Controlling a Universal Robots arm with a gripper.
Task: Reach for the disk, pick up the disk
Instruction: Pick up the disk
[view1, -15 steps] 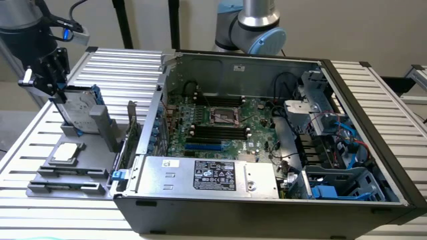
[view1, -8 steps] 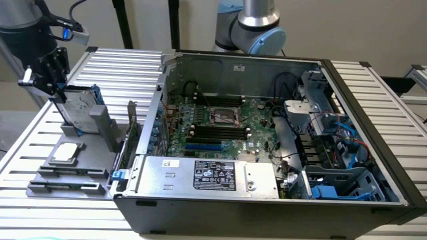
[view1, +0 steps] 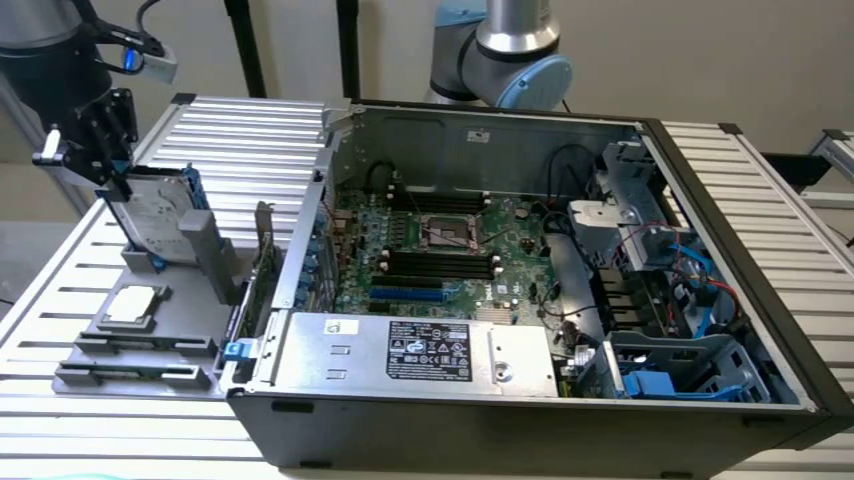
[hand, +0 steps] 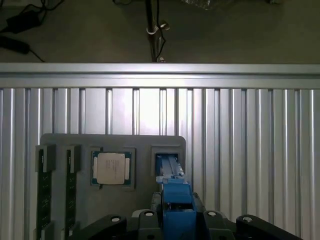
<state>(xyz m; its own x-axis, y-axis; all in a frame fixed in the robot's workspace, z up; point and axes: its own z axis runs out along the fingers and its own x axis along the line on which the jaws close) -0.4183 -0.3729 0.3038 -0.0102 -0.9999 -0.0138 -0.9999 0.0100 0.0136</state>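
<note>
- The gripper is hanging at the exterior view's far left, and its fingers are clamping the top edge of the disk.
- The disk is standing upright on its edge, with its lower end sitting in a slot of the grey holder. In the wrist view its blue rail is running between the fingers.
- A silver chip is lying flat in a recess of the holder, just beside the disk's slot.
- The holder is resting on the slatted metal table, close beside the computer case.
- The case is lying open, showing the motherboard and, nearer the camera, the labelled power supply.
</note>
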